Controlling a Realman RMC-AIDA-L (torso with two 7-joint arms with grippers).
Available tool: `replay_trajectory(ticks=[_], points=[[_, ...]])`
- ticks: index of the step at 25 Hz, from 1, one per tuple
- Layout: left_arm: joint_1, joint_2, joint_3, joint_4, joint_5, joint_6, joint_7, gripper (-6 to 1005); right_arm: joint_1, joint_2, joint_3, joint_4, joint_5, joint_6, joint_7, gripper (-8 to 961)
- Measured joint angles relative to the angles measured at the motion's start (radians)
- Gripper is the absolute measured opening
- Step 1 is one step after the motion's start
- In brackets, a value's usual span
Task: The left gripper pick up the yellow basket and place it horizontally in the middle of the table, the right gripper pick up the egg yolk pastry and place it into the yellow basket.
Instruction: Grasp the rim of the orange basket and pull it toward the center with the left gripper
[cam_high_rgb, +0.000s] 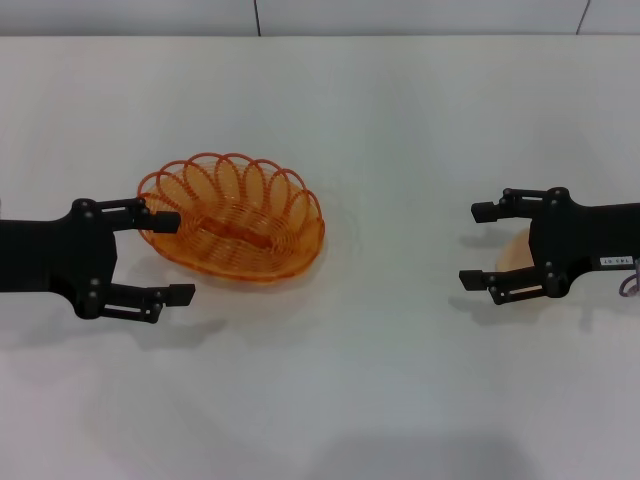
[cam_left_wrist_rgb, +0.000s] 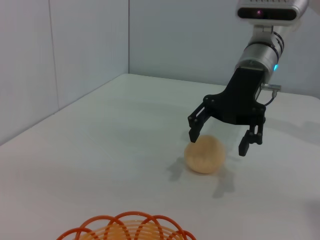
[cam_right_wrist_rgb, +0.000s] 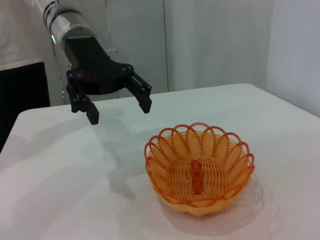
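The yellow basket (cam_high_rgb: 235, 215) stands upright on the white table (cam_high_rgb: 380, 390), left of the middle. My left gripper (cam_high_rgb: 175, 257) is open and empty just beside the basket's left end, one fingertip close to the rim. The right wrist view shows this gripper (cam_right_wrist_rgb: 117, 107) raised above the table, apart from the basket (cam_right_wrist_rgb: 200, 170). My right gripper (cam_high_rgb: 478, 246) is open at the right, partly hiding the egg yolk pastry (cam_high_rgb: 513, 256). In the left wrist view it (cam_left_wrist_rgb: 221, 137) hovers just over the pastry (cam_left_wrist_rgb: 205, 155), fingers on either side, not closed on it.
The table's far edge meets grey wall panels (cam_high_rgb: 300, 15) at the back. The basket's rim (cam_left_wrist_rgb: 125, 227) shows at the edge of the left wrist view. A bare stretch of table lies between the basket and the pastry.
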Motion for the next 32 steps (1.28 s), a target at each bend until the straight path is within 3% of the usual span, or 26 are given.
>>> replay_trajectory(ticks=[18,22,27,32], points=[[0.01,-0.004,0.0,0.026,-0.018,-0.004,-0.043,872,-0.006,0.001,0.009,-0.013,0.016,-0.008,-0.004,869],[0.05,-0.021,0.0,0.137,-0.048,-0.002,-0.209,871,-0.013,0.0,0.011,-0.031,0.02,-0.011,0.002,869],[0.126,-0.065,-0.011,0.401,-0.05,-0.013,-0.516,870,-0.017,0.001,0.012,-0.047,0.022,-0.012,0.002,869],[0.152,-0.075,-0.035,0.568,-0.044,-0.037,-0.799,853,-0.019,0.002,0.012,-0.05,0.032,-0.012,-0.004,869]])
